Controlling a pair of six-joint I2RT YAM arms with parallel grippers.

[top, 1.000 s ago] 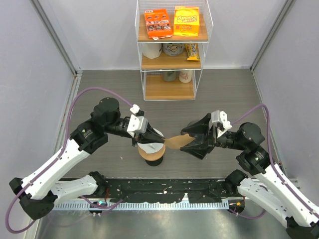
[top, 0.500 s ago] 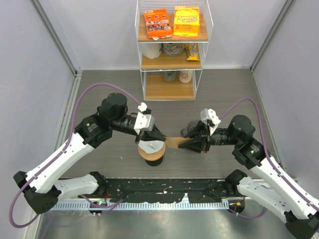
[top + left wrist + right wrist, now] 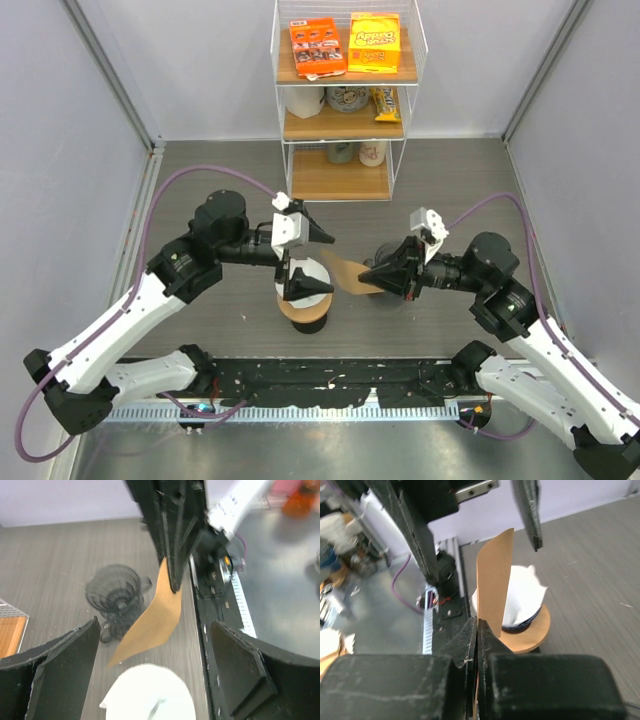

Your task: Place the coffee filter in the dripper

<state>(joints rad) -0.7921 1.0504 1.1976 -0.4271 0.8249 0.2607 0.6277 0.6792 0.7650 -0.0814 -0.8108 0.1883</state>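
My right gripper [image 3: 366, 275] is shut on the lower edge of a flat brown coffee filter [image 3: 345, 272], which sticks up and left from its closed jaws [image 3: 478, 624]. The filter [image 3: 495, 577] hangs free above the table. My left gripper [image 3: 313, 258] stands wide open around the filter's far end [image 3: 150, 622], not touching it. Below it a white filter [image 3: 302, 293] sits in a holder on a round wooden stand [image 3: 535, 635]. A dark clear dripper [image 3: 117, 592] stands on the table just beyond, mostly hidden under my right gripper in the top view.
A white wire shelf rack [image 3: 345, 100] with snack boxes, cups and jars stands at the back centre. Grey walls close in both sides. The black rail with the arm bases [image 3: 330, 385] runs along the near edge.
My left gripper has opened and let go of the brown filter. My right gripper has closed on it and now holds it alone, in almost the same place.
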